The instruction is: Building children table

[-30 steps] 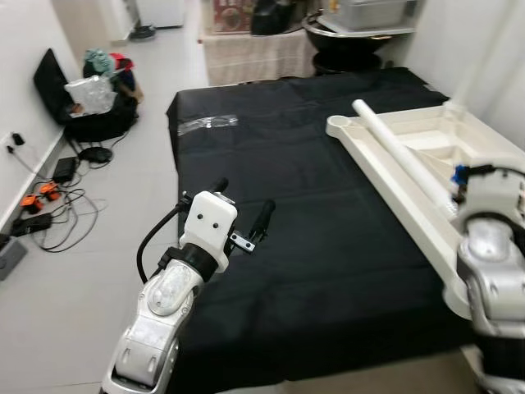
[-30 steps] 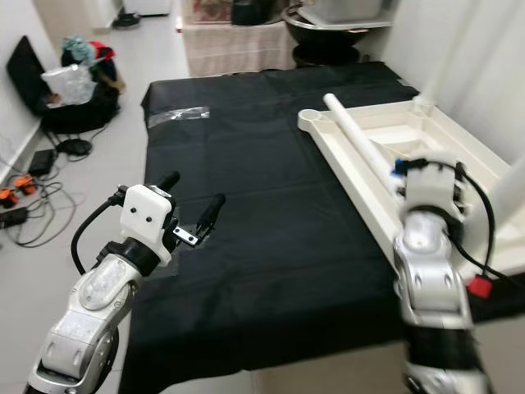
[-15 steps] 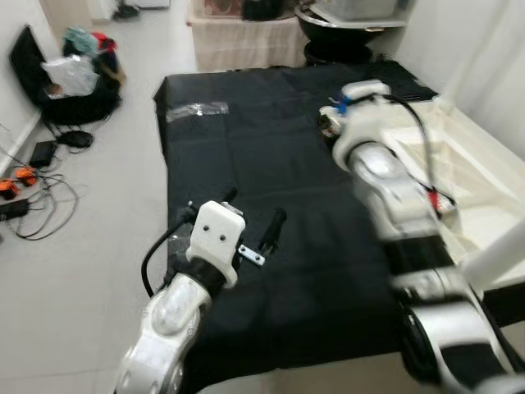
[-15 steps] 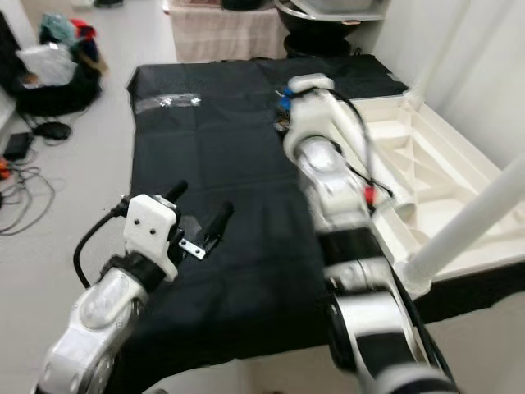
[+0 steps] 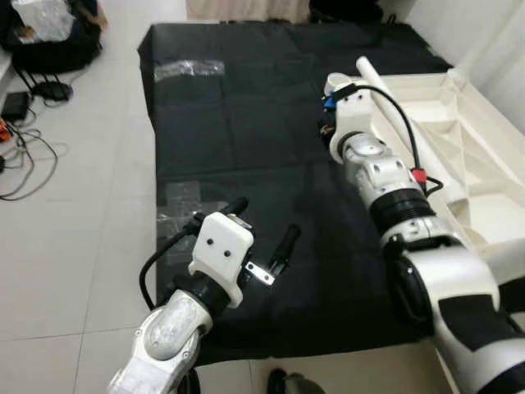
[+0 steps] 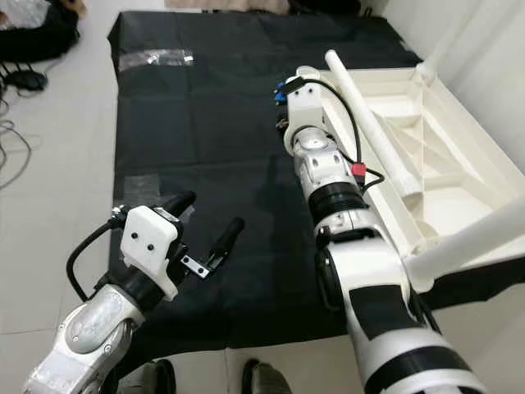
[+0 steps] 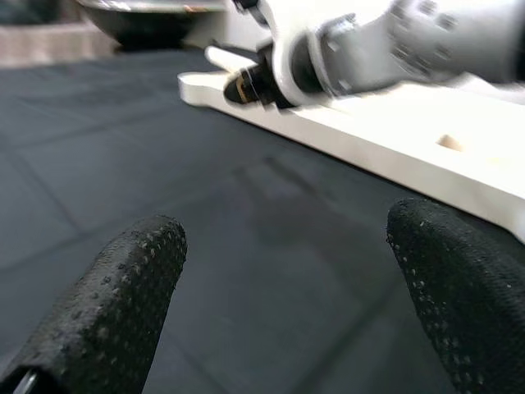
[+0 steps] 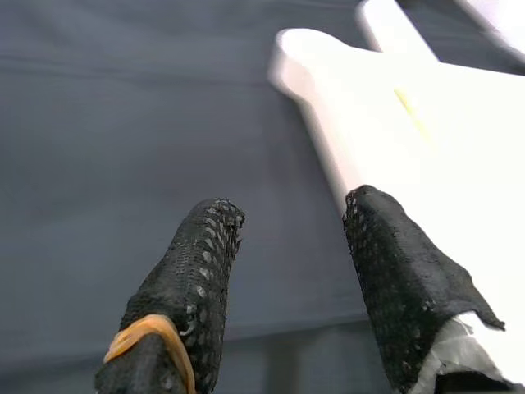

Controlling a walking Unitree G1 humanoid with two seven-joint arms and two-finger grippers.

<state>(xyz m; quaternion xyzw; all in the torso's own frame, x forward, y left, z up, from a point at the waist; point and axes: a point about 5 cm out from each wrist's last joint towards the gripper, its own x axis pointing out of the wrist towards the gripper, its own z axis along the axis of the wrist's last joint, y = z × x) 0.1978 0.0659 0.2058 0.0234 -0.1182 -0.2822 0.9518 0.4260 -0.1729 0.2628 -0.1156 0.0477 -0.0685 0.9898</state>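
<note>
No writing, label, brand, number or sign can be read in any view. The white tabletop point(image 5: 459, 156), the black cloth point(image 5: 246, 123) beneath it and the robot's arm housings all appear plain and unmarked.

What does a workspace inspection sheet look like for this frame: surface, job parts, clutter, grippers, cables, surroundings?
Surface: black cloth spread over a table, with taped patches.
Job's things: white table top lying underside up at the cloth's right edge; white leg tube lying across it.
Clutter: clear plastic strip near the cloth's far left corner.
Grippers: left gripper open, over the cloth's near left part; right gripper open, one finger over the cloth, the other over the table top's edge.
Cables: black cables on the floor at left; wiring on the right arm.
Surroundings: dark bags at far left; shoe tips at the bottom edge.
</note>
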